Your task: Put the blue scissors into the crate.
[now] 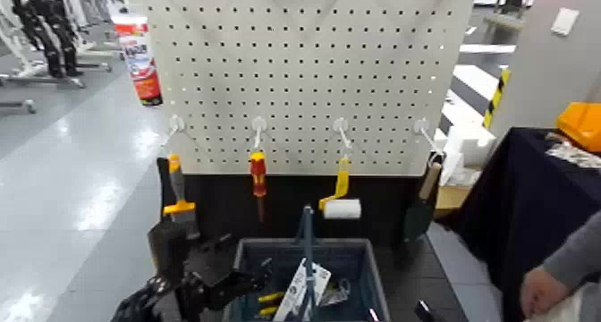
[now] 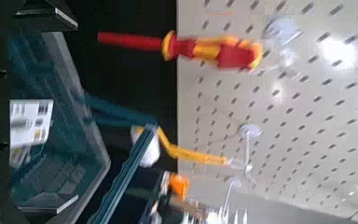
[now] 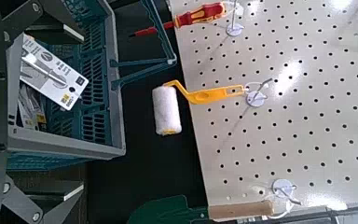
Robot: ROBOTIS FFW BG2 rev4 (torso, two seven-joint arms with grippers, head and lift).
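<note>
- Left gripper [image 2: 47,110]: jaws wide, nothing between them. Hovering by the crate's left side.
- Right gripper [image 3: 61,112]: jaws wide, no grip on anything. Waiting near the crate's right side.
- Blue scissors [image 1: 305,288]: white retail card with dark print is inside the crate, tilted. Grey metal part visible on the card in the right wrist view. Blue loops: can't make them out.
- Blue-grey plastic crate [image 1: 344,241]: slatted sides, upright central handle [image 1: 309,245], in front of the pegboard. Handle crosses the card in the head view.
- Yellow-handled tool [image 1: 270,299]: in the crate, beside the card. Clear-wrapped item [image 1: 337,292] on the card's other side.
- Beige perforated pegboard [image 1: 304,75]: 4 hooks, 4 hanging tools.
- Left to right in the head view: orange-and-grey scraper [image 1: 179,196], red-and-yellow screwdriver [image 1: 258,173], yellow-framed paint roller with white sleeve [image 1: 342,200], green trowel with wooden handle [image 1: 420,209].
- 1 person's hand [image 1: 541,290], grey sleeve, far right, well apart from the crate.
</note>
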